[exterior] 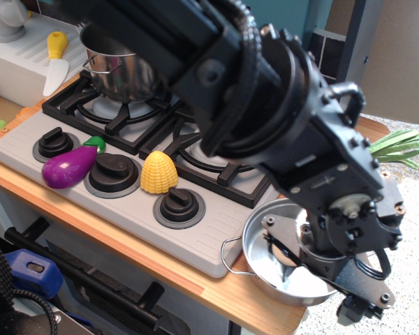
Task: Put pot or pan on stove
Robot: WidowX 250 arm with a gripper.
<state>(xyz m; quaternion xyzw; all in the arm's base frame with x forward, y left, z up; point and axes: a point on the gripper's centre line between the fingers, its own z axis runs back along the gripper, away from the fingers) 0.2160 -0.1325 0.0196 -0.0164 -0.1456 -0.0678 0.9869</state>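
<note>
The shallow steel pan [260,246] sits on the wooden counter at the front right, just off the stove's [209,234] right front corner, with one wire loop handle pointing left. My gripper [320,285] is down at the pan with its jaws wide apart. One finger [285,264] is inside the bowl and the other finger [355,307] is outside the right rim. The arm hides the pan's right half and most of the right burner grate [227,174].
A tall steel stockpot [119,70] stands on the left burner. A purple toy eggplant [68,169] and a yellow corn [158,172] lie among the black knobs. A yellow-handled knife [56,59] lies at the back left, green beans [399,145] at the right. The counter edge is close to the pan.
</note>
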